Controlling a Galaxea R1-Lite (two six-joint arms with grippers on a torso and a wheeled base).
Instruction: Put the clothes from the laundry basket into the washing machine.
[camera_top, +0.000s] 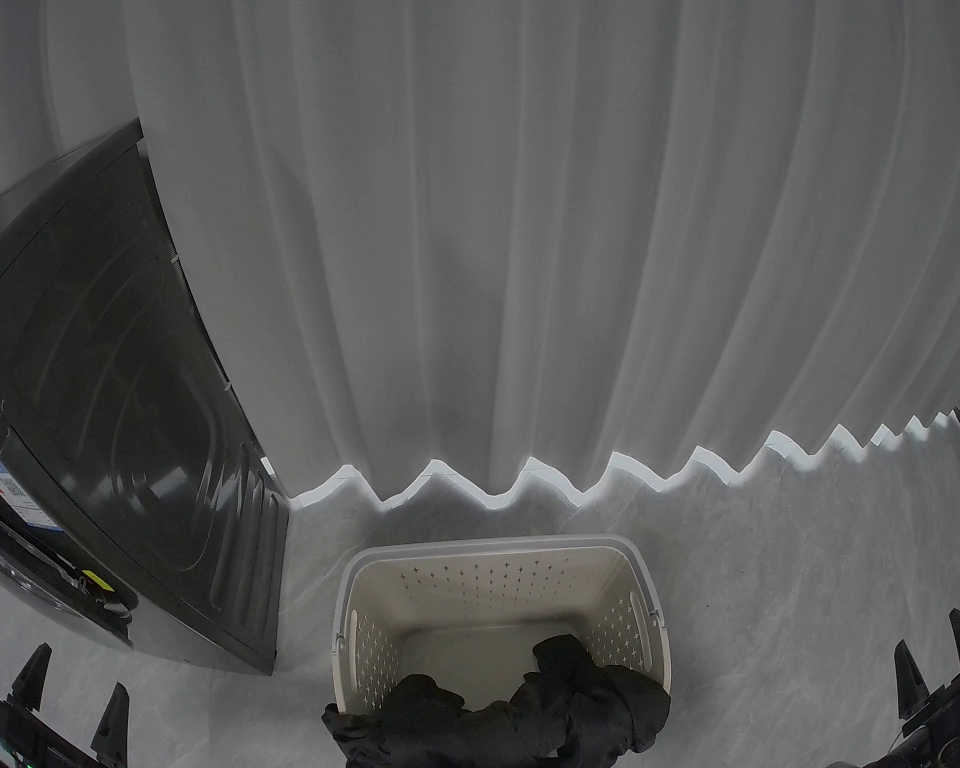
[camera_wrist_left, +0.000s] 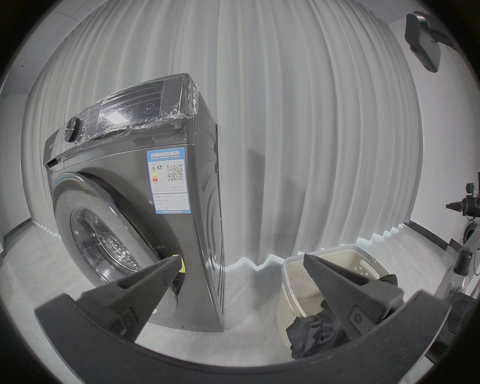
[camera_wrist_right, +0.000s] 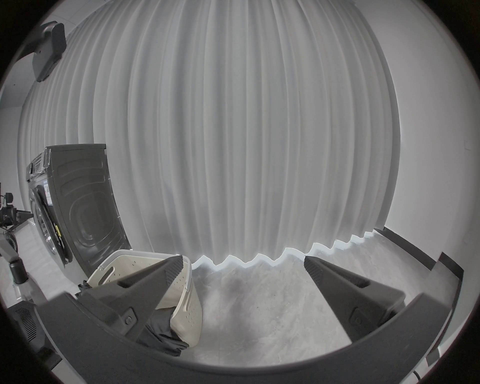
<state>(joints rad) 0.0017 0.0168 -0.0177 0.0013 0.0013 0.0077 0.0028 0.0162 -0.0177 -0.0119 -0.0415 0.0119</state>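
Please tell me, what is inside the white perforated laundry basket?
A bundle of black clothes lies against the near wall of the white perforated plastic laundry basket, spilling over its rim. Anything under the bundle is covered.

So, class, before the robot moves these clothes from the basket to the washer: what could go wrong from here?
1. The black clothes hang over the near rim of the laundry basket. A pull by the open left gripper or right gripper could tip the basket or drop them on the floor.
2. The door of the washing machine does not look swung wide, so a loose bundle may snag there.
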